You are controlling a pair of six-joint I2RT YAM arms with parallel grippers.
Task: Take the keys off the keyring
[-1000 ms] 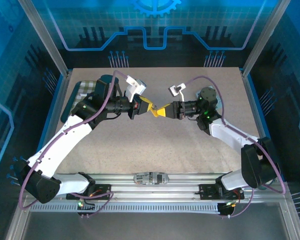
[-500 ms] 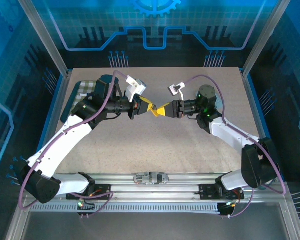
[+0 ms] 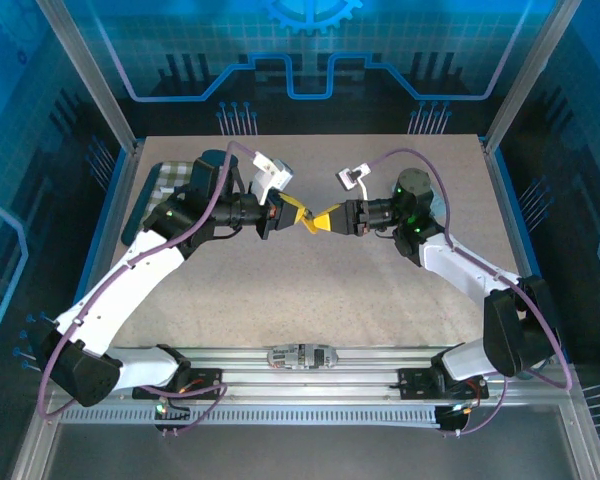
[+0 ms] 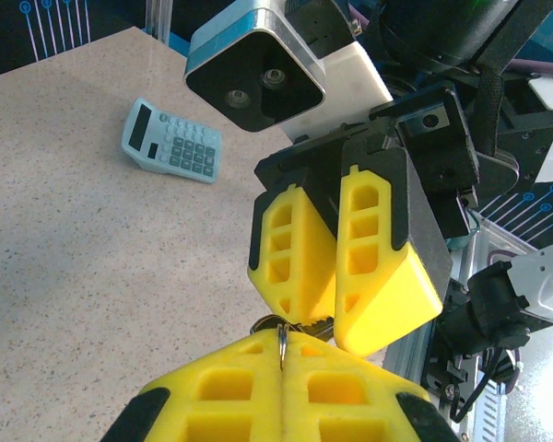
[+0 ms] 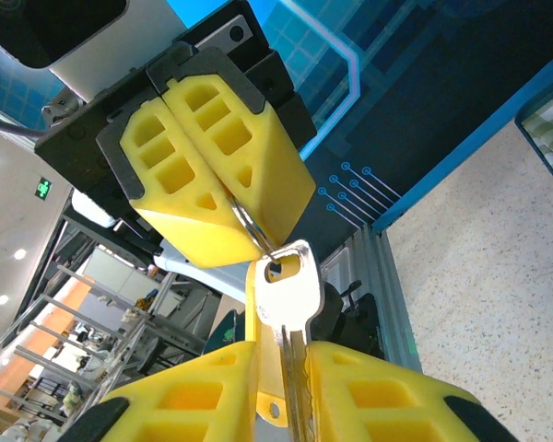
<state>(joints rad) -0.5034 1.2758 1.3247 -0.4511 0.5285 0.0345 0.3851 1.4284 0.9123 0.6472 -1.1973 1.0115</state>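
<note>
Pincers seen tip to tip, raised above middle of tabletop (image 3: 310, 300). Left pincer (image 3: 300, 216) clenched on keyring (image 5: 256, 238): wire loop pinched between its yellow fingers. Silver key (image 5: 290, 293) threaded on loop through hole in head, shaft loose between parted fingers of right pincer (image 3: 320, 220). Key and keyring thus held in air by left pincer alone, off tabletop. Pale blue calculator (image 4: 173, 140) seen lying on tabletop, well apart from pincers.
</note>
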